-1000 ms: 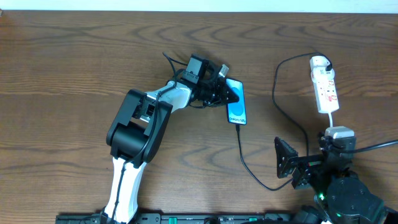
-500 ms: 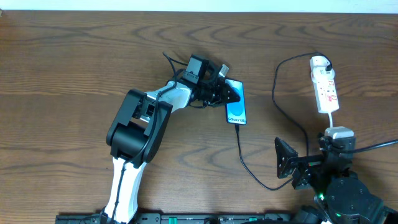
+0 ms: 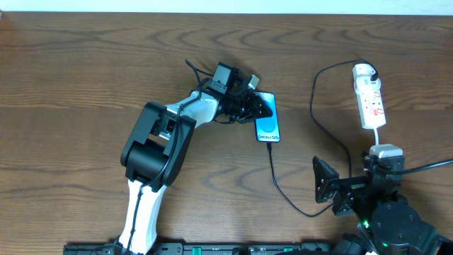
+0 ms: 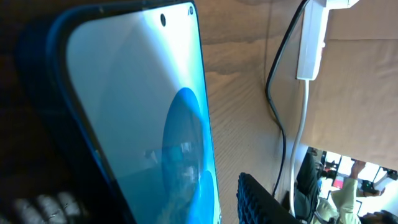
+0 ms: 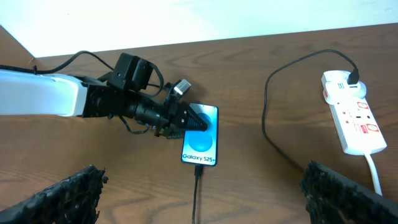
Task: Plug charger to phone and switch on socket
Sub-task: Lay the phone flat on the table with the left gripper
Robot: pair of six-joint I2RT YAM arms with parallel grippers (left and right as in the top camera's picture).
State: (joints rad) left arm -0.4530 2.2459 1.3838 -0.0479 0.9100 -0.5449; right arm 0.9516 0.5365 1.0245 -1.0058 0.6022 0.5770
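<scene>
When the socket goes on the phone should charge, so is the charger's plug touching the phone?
Touching. The right wrist view shows the charger running straight into the lower short edge of the phone with no gap; the overhead view agrees.

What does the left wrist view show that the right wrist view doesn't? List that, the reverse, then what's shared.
Left wrist only: the phone's punch-hole camera, close up. Right wrist only: the left gripper at the phone's top end, the screen's dark text, the charger reaching its bottom edge. Both: phone, charger, socket, wooden table.
</scene>
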